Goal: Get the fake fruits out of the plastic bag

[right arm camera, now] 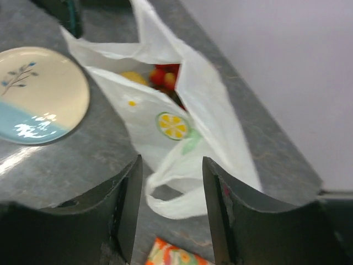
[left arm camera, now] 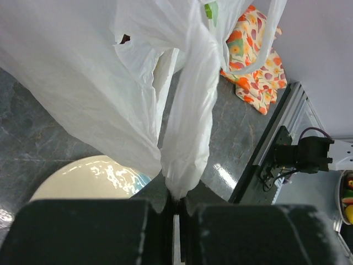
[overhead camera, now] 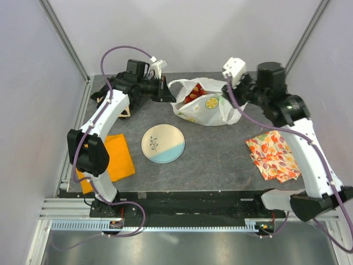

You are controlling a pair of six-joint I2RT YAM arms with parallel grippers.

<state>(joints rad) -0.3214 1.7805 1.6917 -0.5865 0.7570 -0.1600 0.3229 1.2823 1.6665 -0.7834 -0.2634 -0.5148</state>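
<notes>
The white plastic bag (overhead camera: 205,110) lies at the back middle of the table with its mouth open. Red berries (overhead camera: 193,94) show inside it, and in the right wrist view the red berries (right arm camera: 165,74) sit beside a yellow lemon (right arm camera: 134,77). The other fruits are hidden. A lemon-slice mark (right arm camera: 172,125) on the bag's side looks printed. My left gripper (overhead camera: 168,95) is shut on the bag's left handle (left arm camera: 185,138) and holds it up. My right gripper (right arm camera: 171,182) is open above the bag's right handle loop (right arm camera: 179,201), not touching it.
A cream and blue plate (overhead camera: 162,144) lies in front of the bag, also in the left wrist view (left arm camera: 83,179). A fruit-patterned orange cloth (overhead camera: 273,155) lies at the right. A plain orange cloth (overhead camera: 113,157) lies at the left edge.
</notes>
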